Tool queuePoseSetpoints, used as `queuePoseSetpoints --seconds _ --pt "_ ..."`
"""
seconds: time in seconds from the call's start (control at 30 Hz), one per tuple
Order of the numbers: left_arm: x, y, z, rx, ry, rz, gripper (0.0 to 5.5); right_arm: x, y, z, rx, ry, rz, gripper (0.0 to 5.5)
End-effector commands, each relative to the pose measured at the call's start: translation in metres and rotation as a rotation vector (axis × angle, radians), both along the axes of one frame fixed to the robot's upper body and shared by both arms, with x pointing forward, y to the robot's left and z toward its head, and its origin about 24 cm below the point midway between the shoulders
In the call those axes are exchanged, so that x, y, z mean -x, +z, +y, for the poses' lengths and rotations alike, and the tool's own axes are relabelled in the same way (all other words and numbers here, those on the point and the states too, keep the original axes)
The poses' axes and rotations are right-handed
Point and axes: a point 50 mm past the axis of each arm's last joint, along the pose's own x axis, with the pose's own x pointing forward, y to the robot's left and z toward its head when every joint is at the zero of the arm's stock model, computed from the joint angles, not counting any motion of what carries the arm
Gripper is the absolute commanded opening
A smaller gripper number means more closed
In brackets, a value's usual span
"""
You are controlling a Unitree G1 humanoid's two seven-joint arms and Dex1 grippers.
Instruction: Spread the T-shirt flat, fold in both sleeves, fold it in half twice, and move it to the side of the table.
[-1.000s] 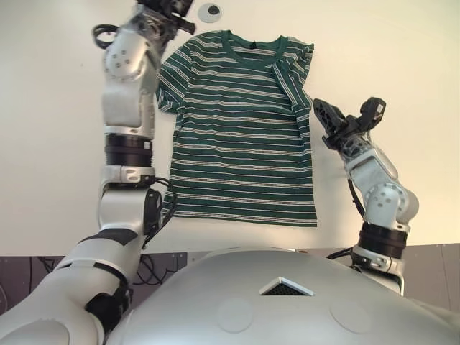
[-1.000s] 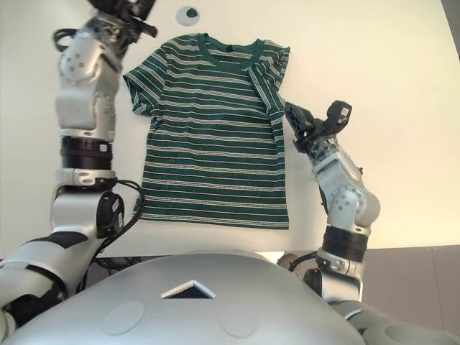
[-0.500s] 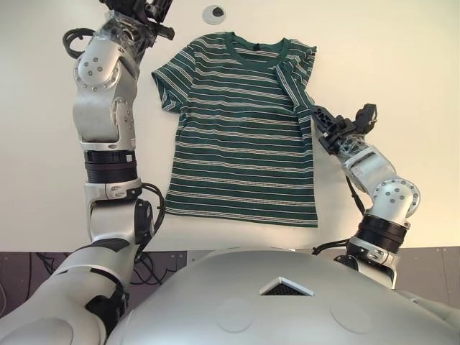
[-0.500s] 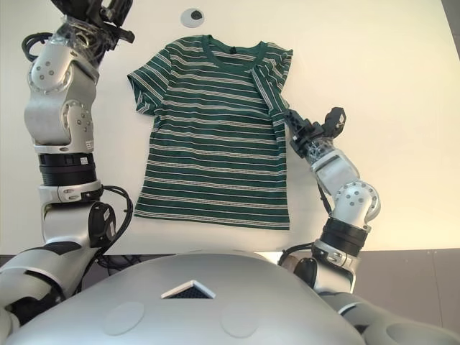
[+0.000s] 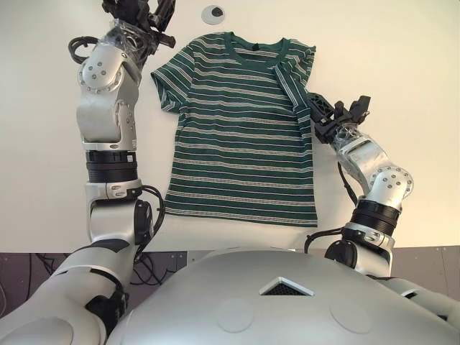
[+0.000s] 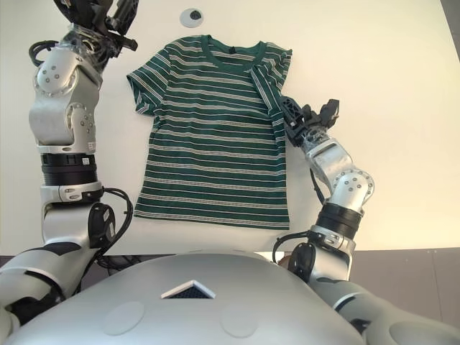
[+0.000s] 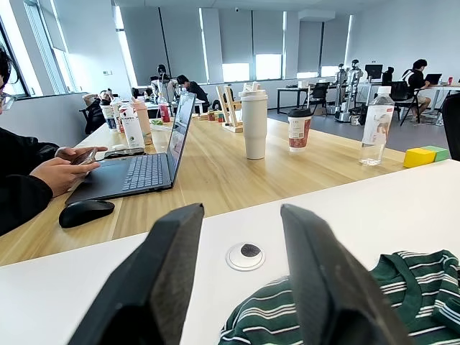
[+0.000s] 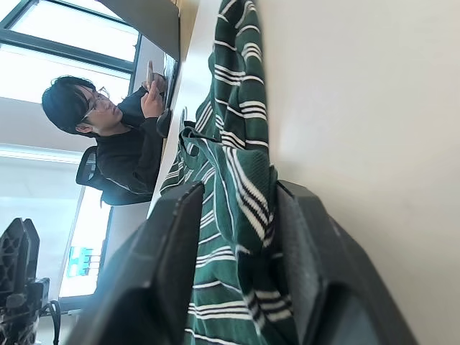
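At the T-shirt's right edge, the right claw is sitting low on the counter with its two fingers apart. They are straddling the doubled-over fabric where the right sleeve is lying folded in across the chest, and they do not seem to be pinching it. Across the garment, the left claw is hanging raised over the far corner, fingers likewise spread with nothing between them. It is sitting just beyond the left sleeve and close to a round grommet set in the counter. The shirt itself is lying spread flat in the middle of the counter, collar pointing away from the robot and hem nearest it.

Judging from this, the sleeve-folding step is under way and half done: the right sleeve is lying in, while the left one is sticking out to the side, not yet folded. The next move is probably calling for the right claw to keep adjusting the folded right sleeve. The right claw would then need to lift clear without dragging its own fold open. Both halvings and the move to the counter's side are waiting after that.
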Motion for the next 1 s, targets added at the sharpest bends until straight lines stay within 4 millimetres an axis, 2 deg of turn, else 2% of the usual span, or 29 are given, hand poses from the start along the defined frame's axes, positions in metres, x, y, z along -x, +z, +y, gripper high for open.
queuePoseSetpoints --seconds 0.03,0.13,0.23,0.27,0.33,0.43,0.5,0.6,0.63,0.7,0.93,1.0 --pt "0.007 -0.009 0.016 -0.047 0.032 0.03 1.93 0.005 -0.008 0.004 0.031 0.018 0.038 1.0" --pt "0.018 -0.017 0.033 -0.091 0.091 0.05 1.93 0.006 -0.009 0.006 0.132 0.071 0.035 0.53" --pt "0.028 -0.023 0.049 -0.117 0.146 0.075 1.93 0.009 -0.005 0.013 0.416 0.202 -0.04 0.11" --pt "0.031 -0.026 0.053 -0.116 0.157 0.091 1.93 0.01 -0.003 0.018 0.559 0.273 -0.085 0.04" --pt "0.034 -0.03 0.057 -0.133 0.166 0.113 1.93 0.013 -0.002 0.029 0.738 0.388 -0.166 0.04" --pt "0.041 -0.04 0.06 -0.159 0.178 0.167 1.93 0.014 -0.007 0.035 0.974 0.485 -0.232 0.04" --pt "0.047 -0.049 0.063 -0.161 0.2 0.222 1.93 0.012 -0.005 0.033 1.155 0.495 -0.31 0.04" --pt "0.052 -0.057 0.061 -0.121 0.205 0.27 1.93 0.007 0.009 0.035 1.318 0.472 -0.477 0.04" --pt "0.053 -0.059 0.061 -0.108 0.2 0.282 1.93 0.007 0.013 0.037 1.336 0.467 -0.528 0.04" --pt "0.055 -0.062 0.06 -0.083 0.203 0.296 1.93 0.006 0.018 0.04 1.362 0.472 -0.584 0.4" --pt "0.063 -0.077 0.055 -0.032 0.195 0.401 1.93 0.015 0.025 0.063 1.12 0.557 -0.681 1.52" --pt "0.064 -0.082 0.052 0.001 0.193 0.438 1.93 0.019 0.027 0.066 1.043 0.571 -0.688 1.56"
